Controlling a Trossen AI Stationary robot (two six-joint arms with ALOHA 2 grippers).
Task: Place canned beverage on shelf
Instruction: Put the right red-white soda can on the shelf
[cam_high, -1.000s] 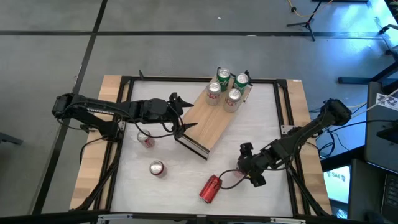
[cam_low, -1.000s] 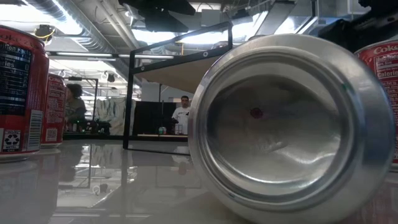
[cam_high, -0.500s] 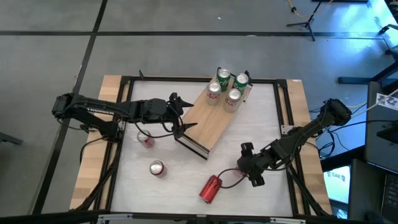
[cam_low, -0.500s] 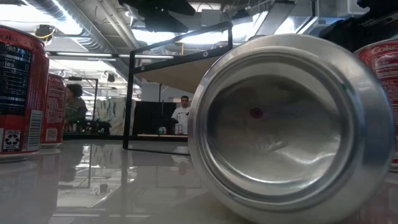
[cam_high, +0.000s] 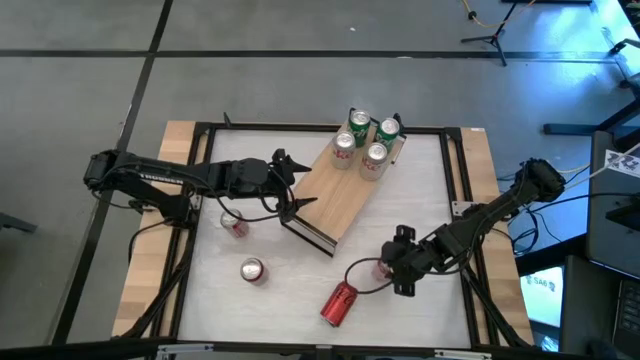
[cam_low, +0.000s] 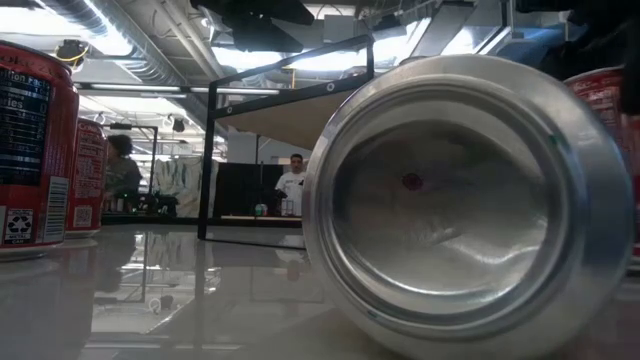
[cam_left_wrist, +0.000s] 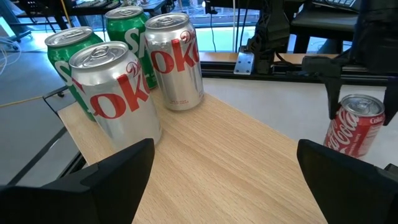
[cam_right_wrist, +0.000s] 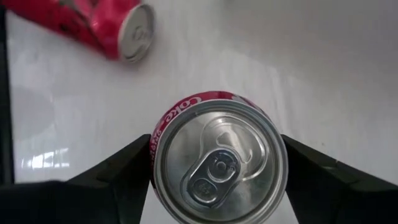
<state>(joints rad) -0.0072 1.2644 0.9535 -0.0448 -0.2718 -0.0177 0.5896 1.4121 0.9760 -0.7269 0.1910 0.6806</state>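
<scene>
**Ana:** White tabletop (cam_high: 300, 275) inside a dark frame, wooden strips down both sides, grey floor all round. What sits on it?

**Ben:** Across the middle lies the shelf (cam_high: 335, 195), a light-wood board set at a slant, with dark metal at its short ends. Four cans stand in a cluster at its far end: two green cans (cam_high: 372, 126) at the back, two silver Coke cans (cam_high: 358, 153) in front of them.

**Ana:** And the red ones?

**Ben:** One red can on its side (cam_high: 338, 303) near the front edge; its silvery base fills the low view. Another red can stands upright (cam_high: 251, 270) to the left of it, and a third red can (cam_high: 234, 224) stands under the left arm.

**Ana:** Where is the right gripper (cam_high: 390, 270)?

**Ben:** Low over the table, to the right of the lying can, straddling an upright red Coke can (cam_right_wrist: 217, 165). Its dark fingers (cam_right_wrist: 118, 174) flank the can on both sides, close against it; whether they truly press it I cannot tell.

**Ana:** The left gripper (cam_high: 300, 185)?

**Ben:** It hovers at the near end of the shelf board, fingers (cam_left_wrist: 118, 168) spread wide and holding nothing, aimed across the wood, with the four cans off to the left
</scene>
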